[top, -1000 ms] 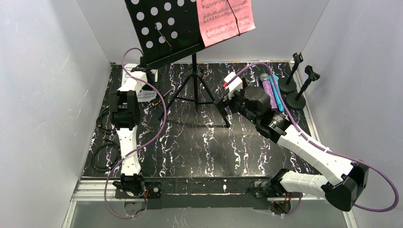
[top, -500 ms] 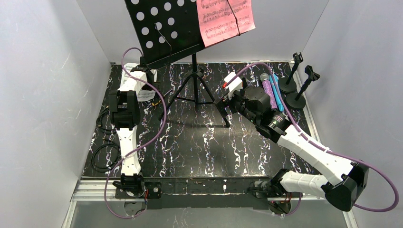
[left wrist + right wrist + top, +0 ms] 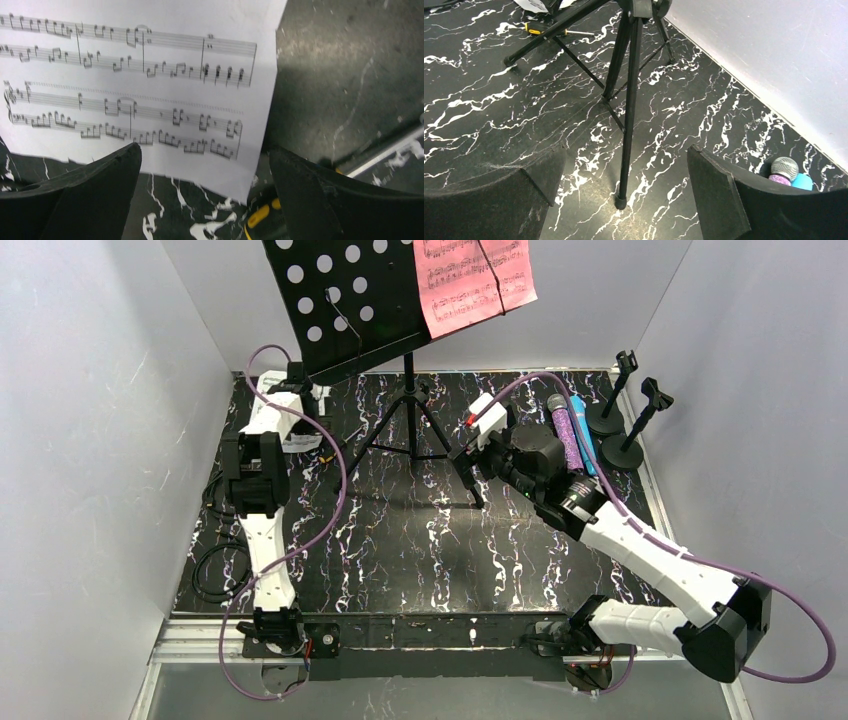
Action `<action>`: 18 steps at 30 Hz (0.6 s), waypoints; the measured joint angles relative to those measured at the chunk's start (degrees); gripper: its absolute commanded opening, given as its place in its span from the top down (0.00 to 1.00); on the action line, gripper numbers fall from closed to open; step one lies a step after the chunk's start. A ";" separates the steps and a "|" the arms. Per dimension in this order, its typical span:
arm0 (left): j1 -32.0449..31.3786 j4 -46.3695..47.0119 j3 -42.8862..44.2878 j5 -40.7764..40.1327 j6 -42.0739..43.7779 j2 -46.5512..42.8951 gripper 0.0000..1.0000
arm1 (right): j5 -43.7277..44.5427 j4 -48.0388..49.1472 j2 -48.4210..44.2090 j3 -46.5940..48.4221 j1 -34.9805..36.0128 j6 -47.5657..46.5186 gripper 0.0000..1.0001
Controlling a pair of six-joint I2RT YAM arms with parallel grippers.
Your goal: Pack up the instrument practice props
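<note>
- Your left gripper point(image 3: 204, 152) has its jaws spread wide and holds nothing. It hangs just over the lower edge of the white music sheet point(image 3: 140, 75), which lies flat on the table point(image 3: 340, 65).
- Your right gripper point(image 3: 625, 150) is also wide open and empty, with a leg of the tripod point(image 3: 629, 100) below the gap.
- The pink music sheet point(image 3: 472, 278) sits up on the tripod's perforated plate point(image 3: 330, 300).
- The purple microphone point(image 3: 566, 435) and blue microphone point(image 3: 584, 430) lie side by side, just beside the two mic holders point(image 3: 605, 422) near the right wall.
</note>
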 measured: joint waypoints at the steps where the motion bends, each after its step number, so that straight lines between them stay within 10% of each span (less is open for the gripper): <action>1: 0.00 -0.07 -1.22 0.63 -0.55 -1.11 0.02 | -0.24 0.11 0.28 0.00 0.00 0.39 0.01; 18: -2.78 -2.80 -21.51 9.40 -11.15 -35.43 0.03 | -14.23 12.76 15.91 -0.94 -7.54 6.25 0.17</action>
